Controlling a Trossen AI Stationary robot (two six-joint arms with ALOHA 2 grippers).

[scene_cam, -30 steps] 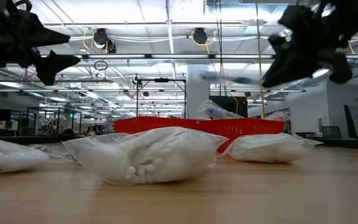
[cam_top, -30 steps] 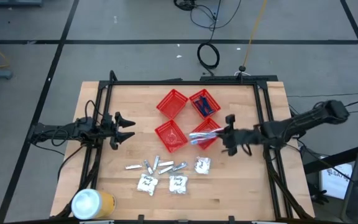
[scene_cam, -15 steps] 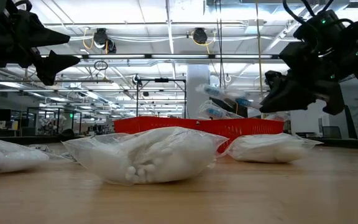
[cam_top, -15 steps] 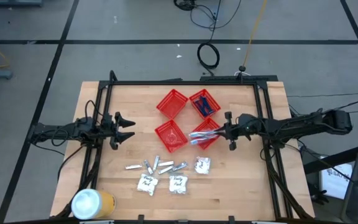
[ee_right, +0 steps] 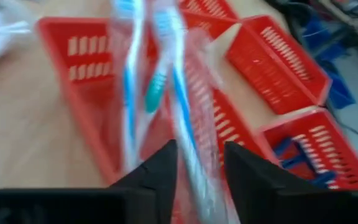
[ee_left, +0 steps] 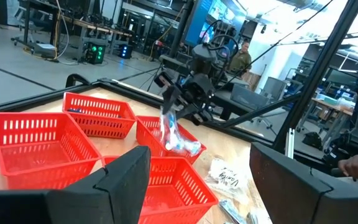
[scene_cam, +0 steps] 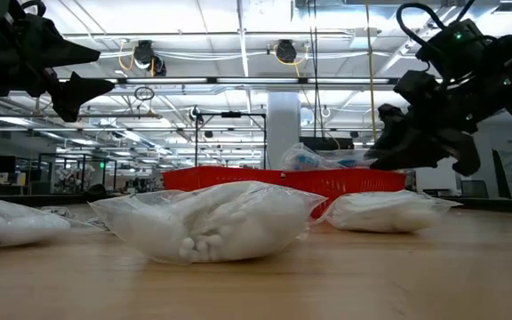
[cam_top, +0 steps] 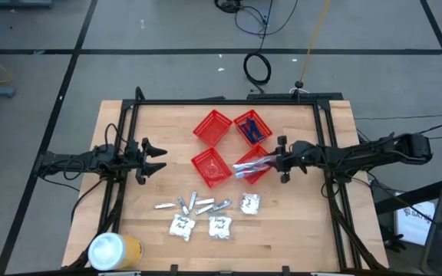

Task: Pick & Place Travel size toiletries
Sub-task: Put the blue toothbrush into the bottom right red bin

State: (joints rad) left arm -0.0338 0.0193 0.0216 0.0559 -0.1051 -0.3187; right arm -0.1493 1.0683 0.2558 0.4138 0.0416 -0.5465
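Tabletop point(cam_top: 152, 230): we see a wooden surface carrying four red mesh baskets point(cam_top: 212, 126) in a cluster, with sachets and little tubes nearer the front.
Left gripper point(cam_top: 156, 159): fingers spread wide, holding nothing, waiting over the left side.
Right gripper point(cam_top: 278, 159): at the right edge of the front right basket point(cam_top: 261, 173); fingers part open, and we cannot tell whether they grip the pack.
Toothbrush pack point(cam_top: 250, 163): clear bag of blue, teal and white brushes, long axis running from the right gripper's fingertips leftward over that basket, apparently sagging into it.
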